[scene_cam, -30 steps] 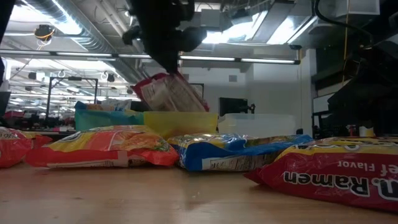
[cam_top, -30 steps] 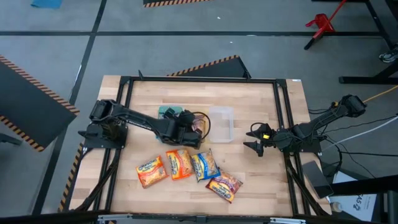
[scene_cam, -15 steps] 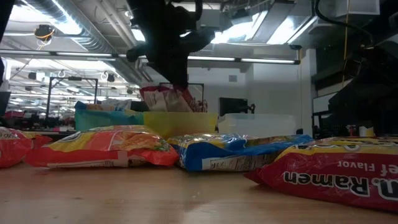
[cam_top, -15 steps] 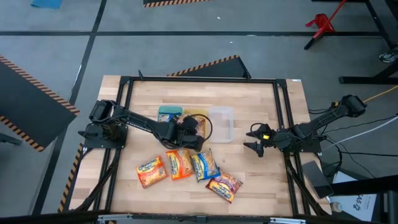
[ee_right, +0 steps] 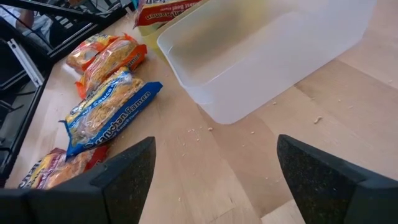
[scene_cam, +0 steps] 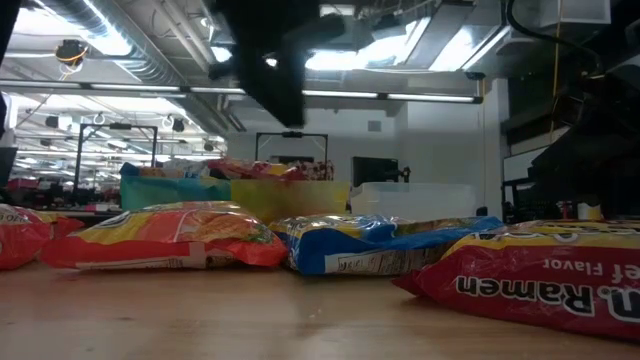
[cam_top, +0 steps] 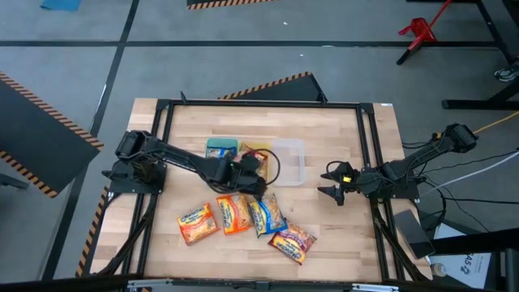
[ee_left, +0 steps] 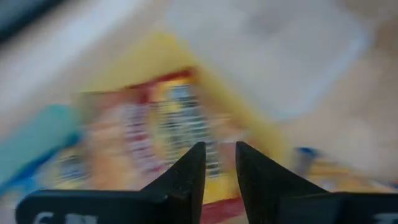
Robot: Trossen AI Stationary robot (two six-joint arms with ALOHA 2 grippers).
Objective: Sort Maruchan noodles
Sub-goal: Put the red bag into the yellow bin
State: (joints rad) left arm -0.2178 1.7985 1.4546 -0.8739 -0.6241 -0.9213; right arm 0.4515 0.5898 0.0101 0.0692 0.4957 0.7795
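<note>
The red noodle packet point(cam_top: 256, 154) lies flat in the yellow tray point(cam_top: 268, 167), just beyond the left gripper's point(ee_left: 215, 163) slightly parted, released jaws.

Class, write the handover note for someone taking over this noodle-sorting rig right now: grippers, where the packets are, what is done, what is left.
Left gripper: above the yellow tray, holding nothing; fingers slightly apart.
Right gripper: open, empty, waiting right of the clear tray.
Done: a red packet lies in the yellow tray; a blue packet lies in the green tray.
Left: four packets on the table, in a row: yellow-orange, orange, blue-yellow, red. Clear tray is empty.
</note>
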